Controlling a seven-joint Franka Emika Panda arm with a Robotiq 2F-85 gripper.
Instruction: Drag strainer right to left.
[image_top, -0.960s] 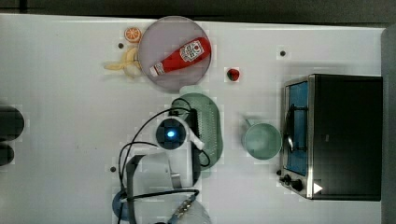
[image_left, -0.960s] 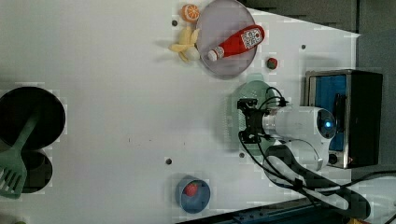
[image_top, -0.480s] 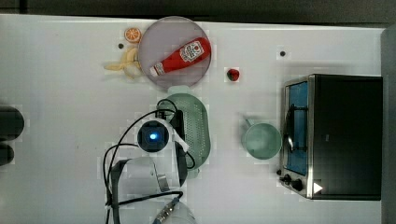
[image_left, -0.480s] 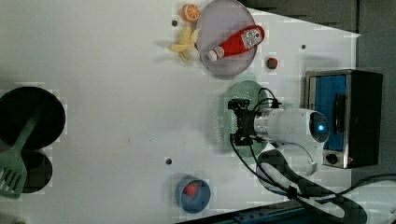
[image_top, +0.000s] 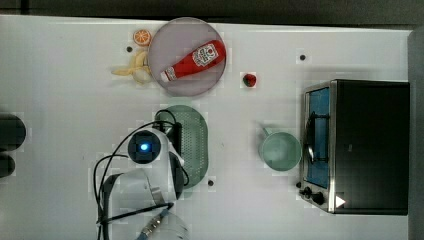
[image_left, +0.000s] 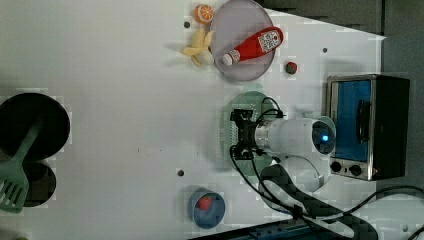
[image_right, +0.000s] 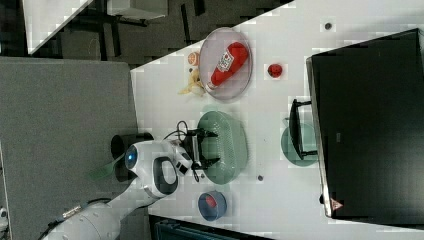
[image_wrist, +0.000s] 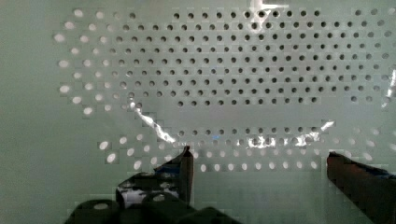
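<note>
Trouble could come if we push too hard. Our pincer (image_wrist: 259, 161) is spread wide, low inside the strainer (image_top: 194, 142), which sits mid-surface (image_top: 65, 100) below the plate (image_top: 165, 45) in the top view. We think the fingers could slip, or tip the strainer.

place: lab mock kitchen | cues: white table (image_top: 60, 100) with screw holes, toaster oven (image_top: 360, 145), toy food
</note>
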